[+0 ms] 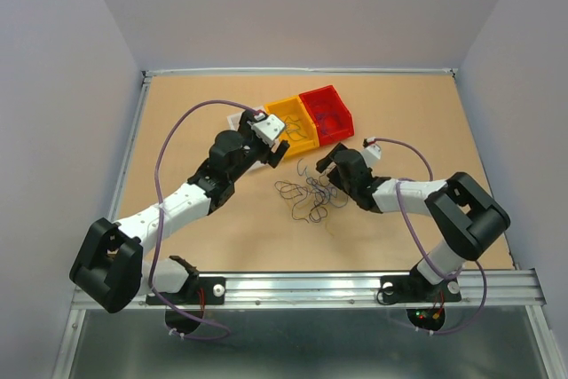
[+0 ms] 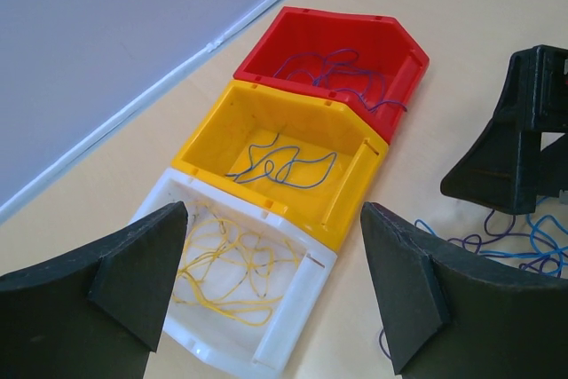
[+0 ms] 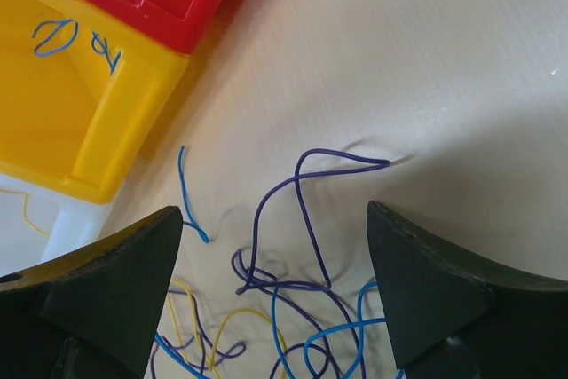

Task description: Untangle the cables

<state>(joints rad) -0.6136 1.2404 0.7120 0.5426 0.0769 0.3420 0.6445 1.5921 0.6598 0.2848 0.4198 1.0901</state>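
The cables [image 1: 309, 197] lie as a loose tangle of thin purple, blue and yellow wires on the table between the two arms. My right gripper [image 1: 327, 164] hangs open over the pile's far edge. In its wrist view a purple wire loop [image 3: 302, 206] lies on the table below the gap of the right gripper [image 3: 275, 215], with blue [image 3: 191, 197] and yellow [image 3: 226, 321] strands beside it. Nothing is held. My left gripper [image 1: 277, 144] is open and empty above the bins; in its own view the left gripper [image 2: 273, 219] frames the white bin.
Three bins stand in a row at the back. The red bin [image 2: 404, 51] holds purple-blue wires, the yellow bin [image 2: 355, 184] a blue wire, the white bin [image 2: 293, 308] yellow wires. The right arm's black head [image 2: 515, 130] stands close by, to the right of the bins.
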